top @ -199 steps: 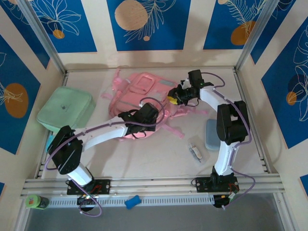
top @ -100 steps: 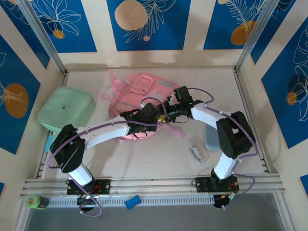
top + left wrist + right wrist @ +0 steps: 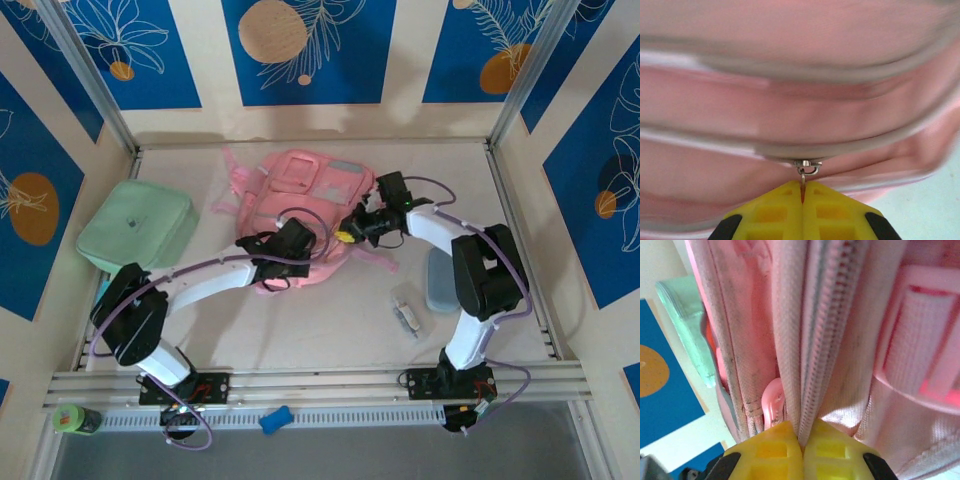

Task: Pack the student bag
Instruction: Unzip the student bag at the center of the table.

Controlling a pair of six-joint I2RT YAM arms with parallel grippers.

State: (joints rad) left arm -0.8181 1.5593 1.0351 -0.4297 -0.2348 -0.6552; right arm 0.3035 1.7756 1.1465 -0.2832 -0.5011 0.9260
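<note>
Presently: 2 grips on 1 backpack.

Item 1, left fingers [image 3: 775,215]: pressed together on the metal zip pull [image 3: 806,166] of the backpack [image 3: 300,190], which lies flat mid-desk, toward the back wall.

Item 2, right fingers [image 3: 770,450]: 1 second ago they were apart and off by the backpack's right rear corner. They have now come in and clamped together on the fabric edge beside a zip track [image 3: 815,365]. Judgement: with 1 side braced and the pull held, a pocket looks ready to be unzipped; packing proper is not yet begun.

Item 3, open room:
- Bare desk [image 3: 330,320] between the front rail [image 3: 320,378] and the backpack gives the left arm a free line to draw the pull.
- To the right, a small pale object [image 3: 407,318] and a grey-blue pad [image 3: 438,282] lie close by the right arm's elbow.
- Far left, a mint green case [image 3: 135,225] sits against the side wall, well apart from the backpack.
- Straps [image 3: 375,262] trail off the backpack's near edge and could snag.
</note>
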